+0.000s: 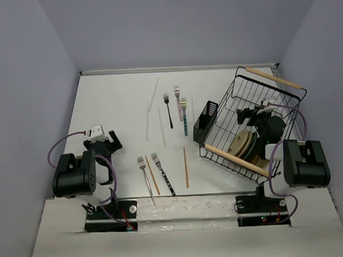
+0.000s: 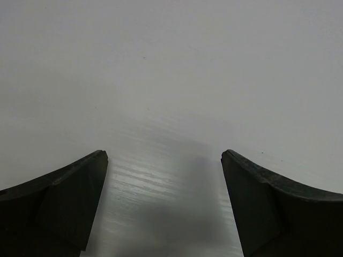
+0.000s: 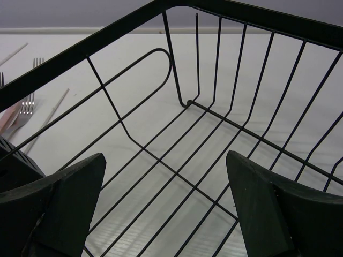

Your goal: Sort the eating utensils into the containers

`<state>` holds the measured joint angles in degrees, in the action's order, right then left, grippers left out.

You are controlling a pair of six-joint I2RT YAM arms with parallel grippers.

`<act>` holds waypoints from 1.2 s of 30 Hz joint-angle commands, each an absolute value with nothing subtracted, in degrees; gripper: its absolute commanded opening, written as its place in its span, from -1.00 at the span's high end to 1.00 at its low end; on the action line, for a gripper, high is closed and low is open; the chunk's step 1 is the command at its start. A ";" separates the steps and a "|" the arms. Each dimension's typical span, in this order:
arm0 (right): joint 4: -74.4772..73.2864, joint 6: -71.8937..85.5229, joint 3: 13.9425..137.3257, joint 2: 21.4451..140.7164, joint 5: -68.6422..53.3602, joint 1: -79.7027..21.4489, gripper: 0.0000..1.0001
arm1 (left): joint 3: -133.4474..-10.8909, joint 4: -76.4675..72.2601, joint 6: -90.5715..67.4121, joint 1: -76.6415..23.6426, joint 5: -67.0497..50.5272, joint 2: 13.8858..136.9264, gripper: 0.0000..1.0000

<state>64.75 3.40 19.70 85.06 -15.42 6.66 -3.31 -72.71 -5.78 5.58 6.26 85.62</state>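
Smooth white table [image 2: 161,64] with faint sheen, black metal wire rack [image 3: 80,51] with wooden handles [image 1: 235,159], shiny silver metal fork [image 1: 145,177], matt brown wooden chopstick [image 1: 186,167].

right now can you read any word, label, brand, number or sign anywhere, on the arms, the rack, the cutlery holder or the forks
None: no word, label, brand, number or sign is legible in any view.
On the cutlery holder, wire rack, forks and plates, no print shows.
On the arm bases, any marking is too small to read.
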 commanded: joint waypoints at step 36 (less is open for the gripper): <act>-10.98 9.75 60.29 57.40 -4.66 6.42 -0.40 | -70.40 13.36 15.65 -16.69 -8.26 97.55 -0.15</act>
